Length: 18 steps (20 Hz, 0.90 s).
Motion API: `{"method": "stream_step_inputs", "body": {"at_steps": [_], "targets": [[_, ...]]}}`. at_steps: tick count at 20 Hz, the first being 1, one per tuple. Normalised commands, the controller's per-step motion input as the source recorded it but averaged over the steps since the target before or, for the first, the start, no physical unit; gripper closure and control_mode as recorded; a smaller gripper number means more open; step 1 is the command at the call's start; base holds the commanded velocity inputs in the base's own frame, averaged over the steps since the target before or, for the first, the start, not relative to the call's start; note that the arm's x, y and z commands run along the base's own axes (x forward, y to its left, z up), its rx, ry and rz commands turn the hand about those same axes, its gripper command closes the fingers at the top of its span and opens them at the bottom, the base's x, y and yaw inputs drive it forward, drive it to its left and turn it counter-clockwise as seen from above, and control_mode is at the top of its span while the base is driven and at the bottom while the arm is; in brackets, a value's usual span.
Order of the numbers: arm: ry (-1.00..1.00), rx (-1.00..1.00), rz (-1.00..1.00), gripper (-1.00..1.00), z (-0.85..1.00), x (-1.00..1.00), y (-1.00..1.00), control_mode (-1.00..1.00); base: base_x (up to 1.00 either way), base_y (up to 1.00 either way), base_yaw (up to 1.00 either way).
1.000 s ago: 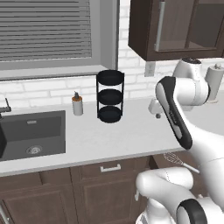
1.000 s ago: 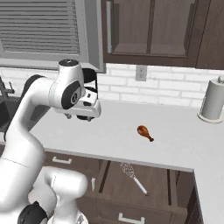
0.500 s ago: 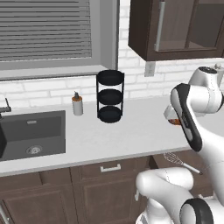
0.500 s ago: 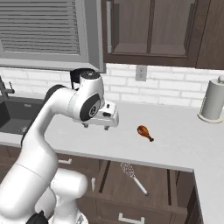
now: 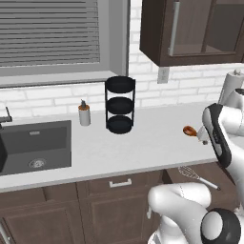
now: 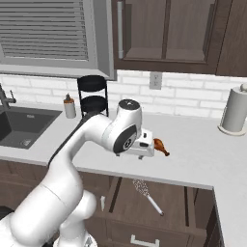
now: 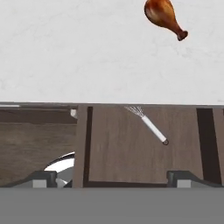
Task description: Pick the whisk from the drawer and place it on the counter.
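Arm's swung right since a second ago — gripper (image 7: 111, 177) now hangs over the counter (image 6: 202, 154) edge, tips spread wide. Whisk (image 7: 146, 121) lies in the open drawer (image 7: 127, 153), wire head partly tucked under the counter lip — drumstick (image 7: 164, 16) behind.

my arm (image 6: 72, 159) is glossy white all over, built of fat rounded links that swell at each joint like smooth capsules. dark grey, nearly black bands wrap the joints, and a long dark strip runs down one link (image 5: 220, 143). a round grey cap with a darker disc sits on the wrist housing (image 6: 126, 136). my gripper (image 7: 111, 178) ends in two small dark grey fingertips (image 7: 43, 178), blocky and square-edged. no cables show.
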Motion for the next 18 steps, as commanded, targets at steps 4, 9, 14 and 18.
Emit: {"method": "stream_step_inputs", "body": {"at_steps": [4,9,14,18], "targets": [[0.02,0.00,0.00,-1.00,-0.60,-0.09,-0.62,-1.00,0.00,0.00,0.00],[0.03,0.00,0.00,-1.00,-0.51,-0.07,-0.50,-1.00,0.00,0.00,0.00],[0.08,0.00,0.00,-1.00,-0.27,0.00,-0.43,-1.00,0.00,0.00,0.00],[0.00,0.05,0.00,-1.00,-0.08,-0.01,-0.44,-1.00,0.00,0.00,0.00]]}}
